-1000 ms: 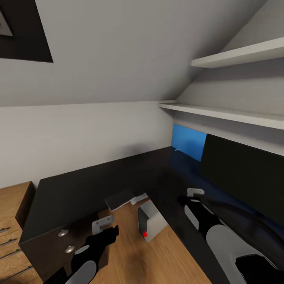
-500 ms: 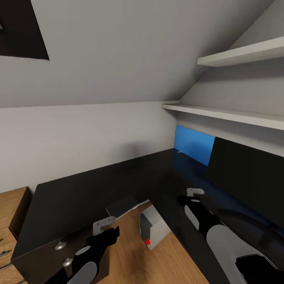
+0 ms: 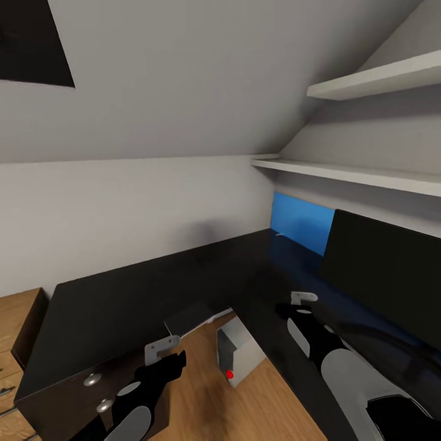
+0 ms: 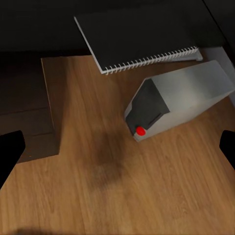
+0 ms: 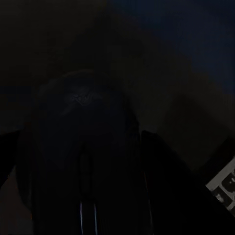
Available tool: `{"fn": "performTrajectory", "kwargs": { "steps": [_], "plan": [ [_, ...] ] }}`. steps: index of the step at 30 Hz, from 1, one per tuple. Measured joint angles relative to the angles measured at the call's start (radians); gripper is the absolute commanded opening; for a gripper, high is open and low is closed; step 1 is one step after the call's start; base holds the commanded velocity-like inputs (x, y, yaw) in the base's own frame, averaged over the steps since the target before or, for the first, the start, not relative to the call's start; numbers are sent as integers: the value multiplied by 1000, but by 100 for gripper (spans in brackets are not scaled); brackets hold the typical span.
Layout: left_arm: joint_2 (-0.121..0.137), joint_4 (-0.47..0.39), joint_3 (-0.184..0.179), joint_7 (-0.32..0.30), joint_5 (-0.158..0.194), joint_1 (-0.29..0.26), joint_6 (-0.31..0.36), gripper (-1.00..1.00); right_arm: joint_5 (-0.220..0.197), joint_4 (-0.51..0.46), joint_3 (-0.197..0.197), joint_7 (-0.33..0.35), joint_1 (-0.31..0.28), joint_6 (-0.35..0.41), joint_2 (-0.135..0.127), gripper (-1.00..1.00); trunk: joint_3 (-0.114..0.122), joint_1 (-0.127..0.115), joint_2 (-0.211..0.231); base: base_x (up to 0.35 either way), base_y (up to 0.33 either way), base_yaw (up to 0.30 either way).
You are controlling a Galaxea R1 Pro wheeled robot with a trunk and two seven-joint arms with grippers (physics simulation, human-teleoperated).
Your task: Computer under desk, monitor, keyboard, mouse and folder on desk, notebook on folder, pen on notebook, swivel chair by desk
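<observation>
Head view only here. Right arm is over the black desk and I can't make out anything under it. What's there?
Observer: The right wrist view shows a dark rounded mouse held between the right gripper's fingers.
Operator: Anything near it?
Observer: A corner of the keyboard, with pale key legends, near the mouse.
Operator: And that flat grey thing by the computer?
Observer: In the left wrist view it's the notebook. A wire spiral binding runs along its edge facing the computer.
</observation>
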Motion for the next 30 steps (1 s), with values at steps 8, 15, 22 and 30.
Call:
{"fn": "performTrajectory", "kwargs": {
  "steps": [8,15,22,30],
  "plan": [
    [0,0,1,1,1,0,0,100,0,-3,-2,-3,0,2,0,-100,-25,31,-56,0,0,0],
    [-1,3,0,2,0,0,0,100,0,-26,-2,-4,0,8,1,-100,-41,50,-91,0,0,0],
    [1,7,-5,1,-2,0,0,100,1,-24,-1,-2,0,7,0,-100,-41,50,-91,127,0,0],
    [0,9,-5,1,-2,0,0,100,-2,-21,-5,-4,0,9,-21,-100,-41,50,-91,59,0,0]
  ]
}}
